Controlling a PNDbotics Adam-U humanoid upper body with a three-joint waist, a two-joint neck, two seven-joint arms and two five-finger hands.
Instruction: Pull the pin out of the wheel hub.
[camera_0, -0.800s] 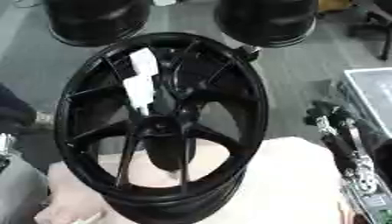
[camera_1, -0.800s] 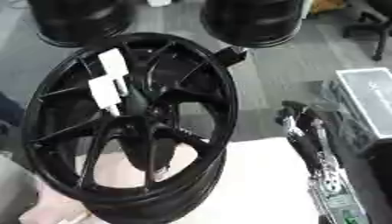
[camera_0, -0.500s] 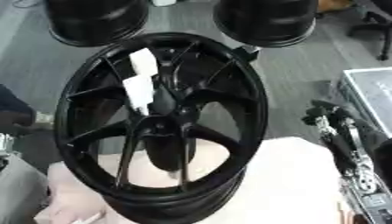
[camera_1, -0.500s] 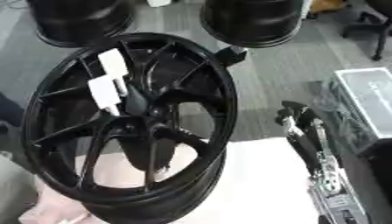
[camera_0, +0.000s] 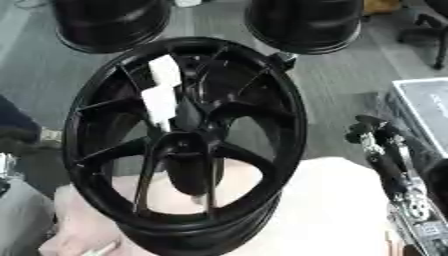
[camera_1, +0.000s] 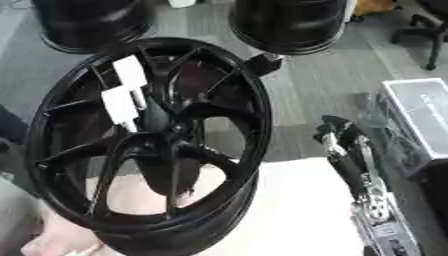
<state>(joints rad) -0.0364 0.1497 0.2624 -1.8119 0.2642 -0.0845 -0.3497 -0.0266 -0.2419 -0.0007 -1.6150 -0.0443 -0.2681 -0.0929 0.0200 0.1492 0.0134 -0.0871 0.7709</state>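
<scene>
Wheel hub (camera_0: 188, 145) untouched; right robot hand (camera_1: 346, 150) apart.

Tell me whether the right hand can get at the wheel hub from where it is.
Probably yes. The right hand stands right of the wheel, apart from it. Nothing lies between them, and the hub faces up, uncovered.

The right hand (camera_1: 337, 137) is black, with dark rounded fingertips. Behind it the forearm (camera_0: 411, 207) is slim, with silver metal joints, screws and a small pale label
</scene>
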